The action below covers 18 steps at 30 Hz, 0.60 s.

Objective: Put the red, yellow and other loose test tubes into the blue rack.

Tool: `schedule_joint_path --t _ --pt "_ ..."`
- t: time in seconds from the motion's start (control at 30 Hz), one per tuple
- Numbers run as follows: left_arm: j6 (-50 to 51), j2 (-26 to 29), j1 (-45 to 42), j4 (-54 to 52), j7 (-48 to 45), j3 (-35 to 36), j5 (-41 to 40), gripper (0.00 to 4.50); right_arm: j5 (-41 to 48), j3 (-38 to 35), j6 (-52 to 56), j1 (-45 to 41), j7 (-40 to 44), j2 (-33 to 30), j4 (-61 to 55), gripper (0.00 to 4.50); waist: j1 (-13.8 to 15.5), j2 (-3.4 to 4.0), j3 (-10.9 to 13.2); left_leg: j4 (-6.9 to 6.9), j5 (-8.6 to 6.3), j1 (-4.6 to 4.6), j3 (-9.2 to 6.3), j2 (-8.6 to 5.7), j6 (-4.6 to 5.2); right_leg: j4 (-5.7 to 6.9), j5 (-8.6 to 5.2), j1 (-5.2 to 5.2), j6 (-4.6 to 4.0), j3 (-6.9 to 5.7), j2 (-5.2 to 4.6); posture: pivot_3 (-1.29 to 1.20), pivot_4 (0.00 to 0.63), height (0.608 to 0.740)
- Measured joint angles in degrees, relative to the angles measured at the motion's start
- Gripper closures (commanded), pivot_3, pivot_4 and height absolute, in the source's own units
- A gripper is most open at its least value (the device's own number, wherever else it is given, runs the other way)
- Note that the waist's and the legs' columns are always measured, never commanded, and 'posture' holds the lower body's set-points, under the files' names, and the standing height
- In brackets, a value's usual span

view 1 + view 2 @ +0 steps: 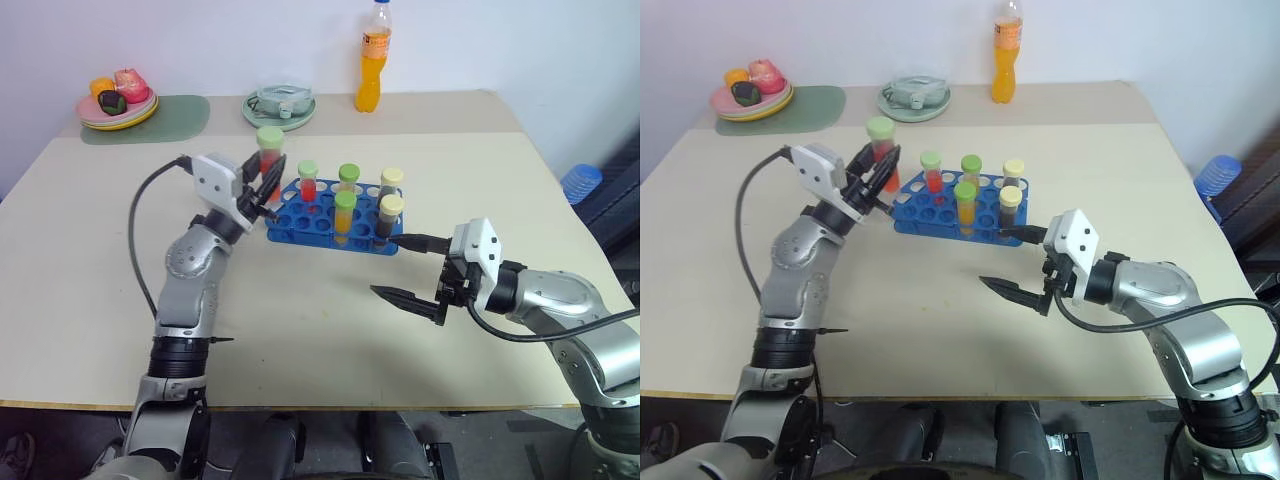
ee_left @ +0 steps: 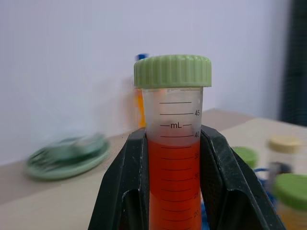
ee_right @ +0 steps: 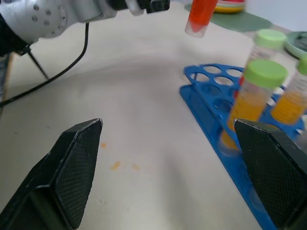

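Left wrist view showed the left pincer (image 2: 175,191) clamped on a red tube (image 2: 173,143), its two black fingers (image 2: 127,187) pressed against the sides of the clear body below the light green cap. From the head camera, that pincer (image 1: 265,185) pointed up and toward the middle of the bench (image 1: 330,330), the forearm raised from a bent elbow, and the red tube (image 1: 269,148) stood nearly upright in the air just beside the left end of the blue rack (image 1: 330,222). The rack sat near the bench's centre and already carried five capped tubes (image 1: 345,215), some with yellow-orange liquid, one red, two dark. The right pincer (image 1: 408,270) hovered low over the bench just beside the rack's right end, jaws wide apart and holding nothing, its forearm reaching in from the right with the wrist turned toward the left. Farther back stood an orange bottle (image 1: 372,58), a pale green dish (image 1: 279,106) and a plate of toy food (image 1: 118,103).
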Motion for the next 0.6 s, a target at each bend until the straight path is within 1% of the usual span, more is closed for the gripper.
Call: schedule_joint_path --t 0.1,0.23,0.33,0.43,0.6 --pt "-6.31 -0.26 -0.07 4.52 -5.42 -1.07 -0.24 3.73 0.11 -1.50 0.58 0.95 -1.16 -0.83 -2.13 0.00 0.07 0.00 0.00 0.00 0.00 0.00 0.00 -0.02 0.00 0.00 0.00 0.01 0.00 0.00 -0.01 0.00 0.150 0.740" --pt "-12.73 -1.81 -0.10 9.87 -8.45 -1.75 -0.05 3.73 0.36 -2.68 1.82 1.70 -2.72 -1.28 -3.86 0.00 0.09 -0.01 0.00 0.01 0.00 0.00 0.00 -0.02 0.00 -0.01 0.00 0.02 0.00 0.00 -0.01 0.00 0.150 0.740" --pt "-17.22 -3.05 -0.41 15.56 -8.20 -2.17 1.33 3.73 0.78 -3.51 2.77 2.11 -3.68 -1.30 -4.91 0.00 0.12 -0.01 0.00 0.01 0.00 0.00 0.00 -0.03 0.01 -0.01 0.00 0.02 0.00 0.00 -0.01 0.00 0.150 0.740" --pt "-20.22 -3.43 -1.04 21.02 -6.08 -2.14 3.08 3.73 1.16 -3.89 3.70 2.35 -4.50 -1.39 -5.60 0.00 0.11 -0.01 0.00 0.01 0.00 0.01 -0.01 -0.02 0.01 0.00 0.00 0.02 0.00 -0.01 0.00 0.00 0.150 0.740" --pt "-24.85 -4.24 -3.16 26.91 -3.76 -2.16 4.97 3.73 1.35 -4.06 4.37 2.39 -5.23 -1.50 -6.07 0.00 0.14 -0.02 -0.01 0.01 0.00 0.00 -0.01 -0.03 0.01 0.00 0.00 0.02 0.01 -0.01 0.00 0.00 0.150 0.740"
